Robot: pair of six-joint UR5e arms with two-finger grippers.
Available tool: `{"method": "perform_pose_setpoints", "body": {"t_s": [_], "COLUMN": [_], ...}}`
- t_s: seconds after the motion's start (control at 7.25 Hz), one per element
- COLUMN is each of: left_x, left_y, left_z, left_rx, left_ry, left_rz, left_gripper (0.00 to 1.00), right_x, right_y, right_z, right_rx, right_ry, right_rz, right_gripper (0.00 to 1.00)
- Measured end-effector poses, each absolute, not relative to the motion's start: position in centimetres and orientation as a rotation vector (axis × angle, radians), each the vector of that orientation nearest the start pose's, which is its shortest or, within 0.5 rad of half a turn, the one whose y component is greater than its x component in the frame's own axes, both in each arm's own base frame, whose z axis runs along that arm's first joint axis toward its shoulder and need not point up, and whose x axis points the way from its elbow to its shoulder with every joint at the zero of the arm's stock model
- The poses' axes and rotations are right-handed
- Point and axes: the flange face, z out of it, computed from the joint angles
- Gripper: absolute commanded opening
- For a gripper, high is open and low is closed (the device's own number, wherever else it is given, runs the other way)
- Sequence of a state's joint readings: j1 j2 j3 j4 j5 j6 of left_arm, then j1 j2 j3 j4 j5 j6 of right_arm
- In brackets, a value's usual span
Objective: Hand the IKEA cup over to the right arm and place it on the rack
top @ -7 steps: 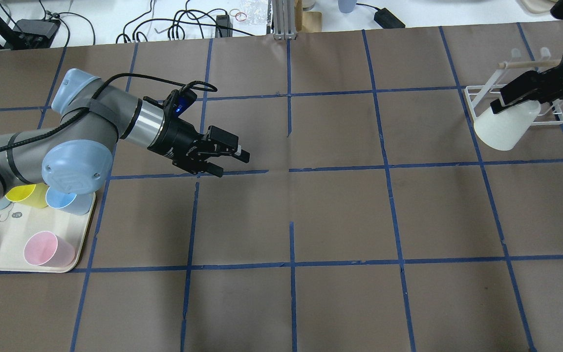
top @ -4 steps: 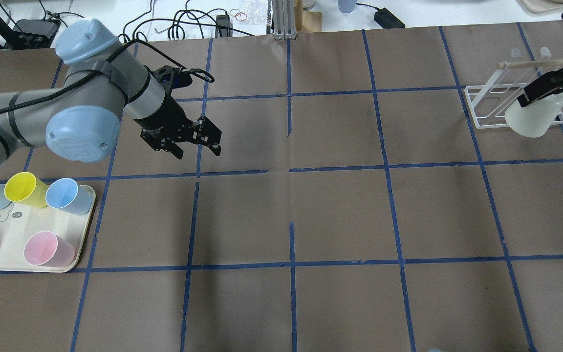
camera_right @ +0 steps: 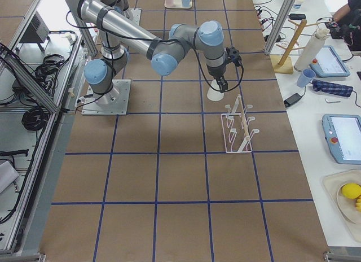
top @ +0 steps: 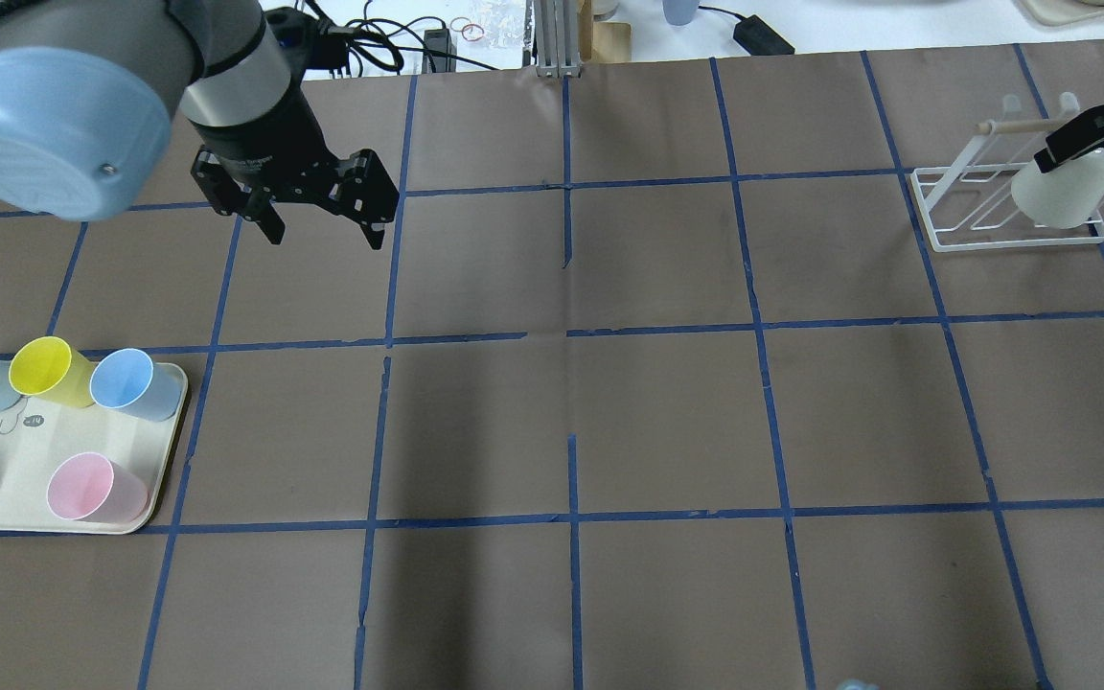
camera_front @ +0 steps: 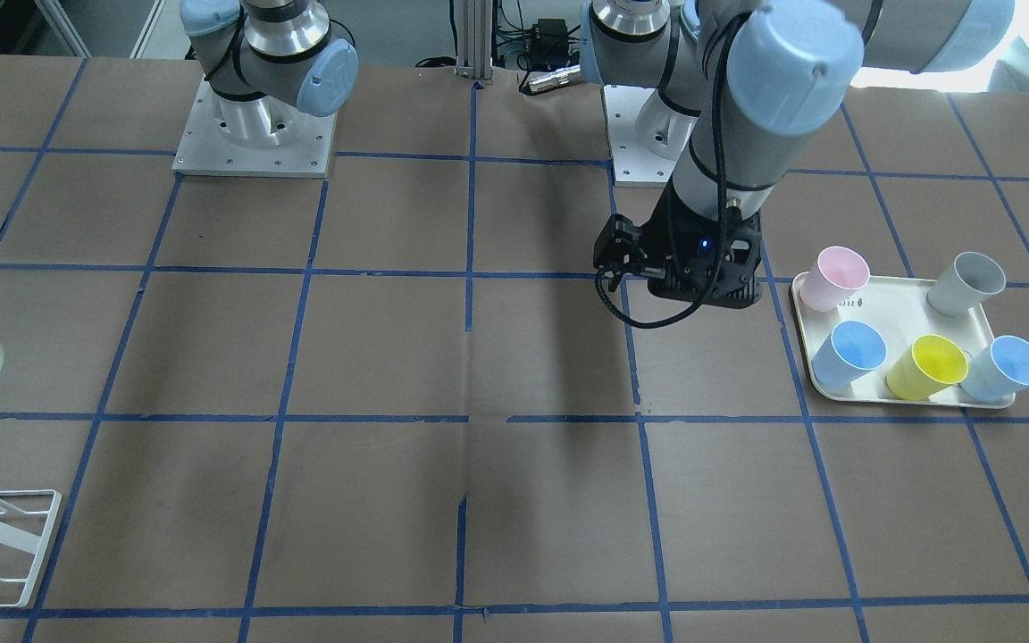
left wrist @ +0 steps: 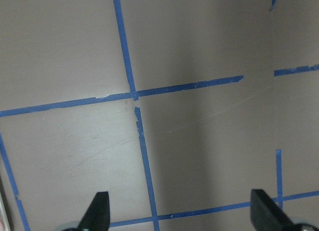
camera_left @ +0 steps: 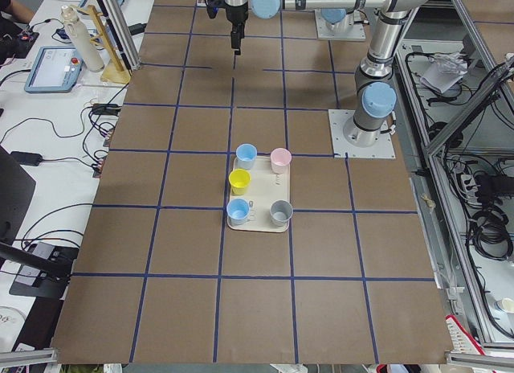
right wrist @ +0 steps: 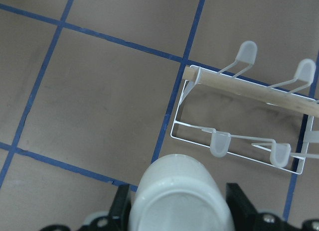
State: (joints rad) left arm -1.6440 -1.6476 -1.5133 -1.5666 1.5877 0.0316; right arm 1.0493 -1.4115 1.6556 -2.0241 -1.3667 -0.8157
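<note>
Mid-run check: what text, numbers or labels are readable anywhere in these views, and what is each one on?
"14", with an unclear mark before it: small dark label on the cream tray, overhead view.
The same label in the front-facing view: too blurred to read.
Tablet screen on the side bench: too small to read.
IKEA cup and rack: no readable text.

IKEA cup [top: 1060,196] beside rack [top: 978,206]; tray [top: 1,455] well apart.
</note>
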Motion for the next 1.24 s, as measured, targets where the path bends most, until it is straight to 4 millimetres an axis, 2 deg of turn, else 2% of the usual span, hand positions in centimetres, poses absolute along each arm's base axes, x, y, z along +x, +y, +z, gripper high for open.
{"method": "perform_pose_setpoints", "body": {"t_s": [0.14,0.41,0.69,1.24], "left_x": [-16.4,-14.7,-11.6,-11.4], "left_y": [-50.8,-50.2,-49.9,-49.6], "left_z": [49.5,51.1,50.1,49.5], "left_rx": [0.143,0.083,-0.018,-0.041], "left_ry": [3.099,3.093,3.111,3.115], "left_rz": [0.014,-0.013,0.017,-0.032], "left_gripper": [1.00,1.00,1.00,1.00], "right_x": [-15.3,-15.8,-16.2,-16.8], "right_y": [-57.3,-58.1,-58.8,-59.9], "right_z": [40.5,39.5,38.6,37.1], "right_rx": [-0.483,-0.488,-0.492,-0.500], "right_ry": [3.040,3.044,3.050,3.060], "right_rz": [-0.448,-0.457,-0.474,-0.507], "right_gripper": [0.23,0.23,0.24,0.24]}}
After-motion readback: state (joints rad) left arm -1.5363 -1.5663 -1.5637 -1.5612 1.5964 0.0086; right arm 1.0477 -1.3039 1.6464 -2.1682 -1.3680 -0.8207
